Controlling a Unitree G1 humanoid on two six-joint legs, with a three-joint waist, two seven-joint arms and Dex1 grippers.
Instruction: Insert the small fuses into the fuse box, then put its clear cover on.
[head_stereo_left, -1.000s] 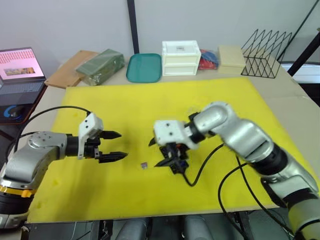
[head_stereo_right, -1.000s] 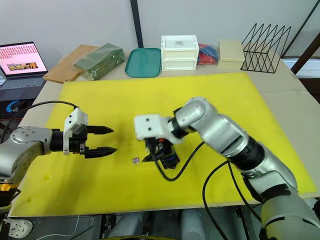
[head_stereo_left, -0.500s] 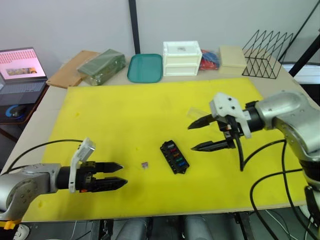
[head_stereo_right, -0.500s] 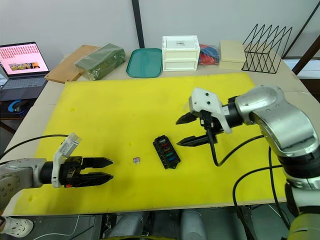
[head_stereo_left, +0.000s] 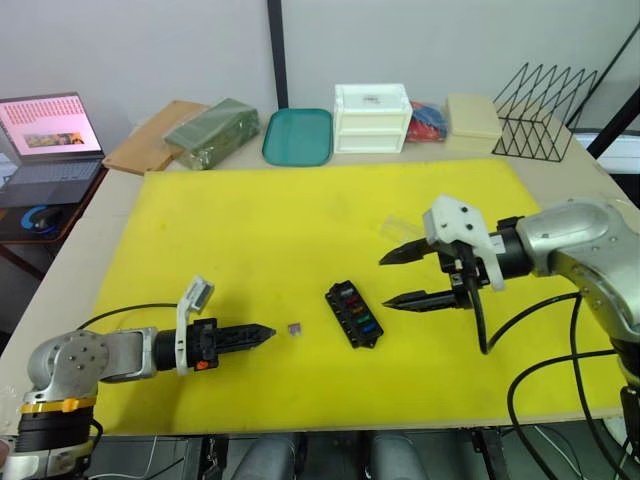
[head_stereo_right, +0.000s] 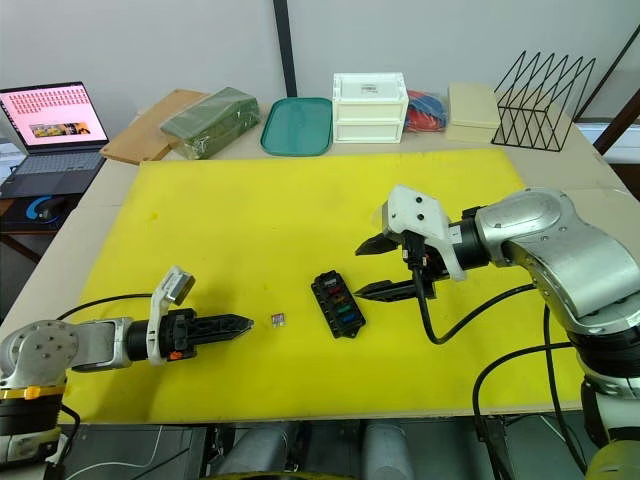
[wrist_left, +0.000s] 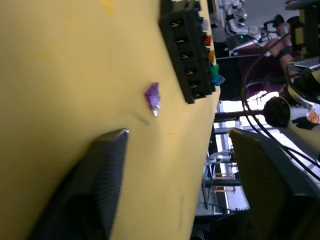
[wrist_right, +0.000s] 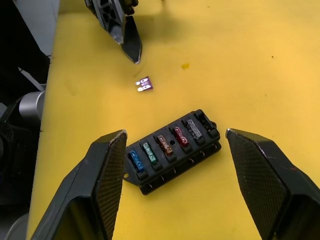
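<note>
Right wrist view shows my right fingers (wrist_right: 175, 165) spread wide and empty above the fuse box (wrist_right: 172, 150), five fuses seated, while my left fingers (head_stereo_right: 235, 323), probably open, aim at the purple fuse (head_stereo_right: 278, 319) lying loose just beside the box.

Silver-grey arm shells, black joints, loose black cables. White wrist camera housings. Left end effector (head_stereo_left: 262, 334) and right end effector (head_stereo_left: 392, 279): black tapered fingers.

A robotics lab: a worktop under a yellow mat (head_stereo_left: 300, 230), an open laptop (head_stereo_left: 45, 140) at its left edge, drawer box (head_stereo_left: 372, 118) and wire rack (head_stereo_left: 545, 95) along the back.
</note>
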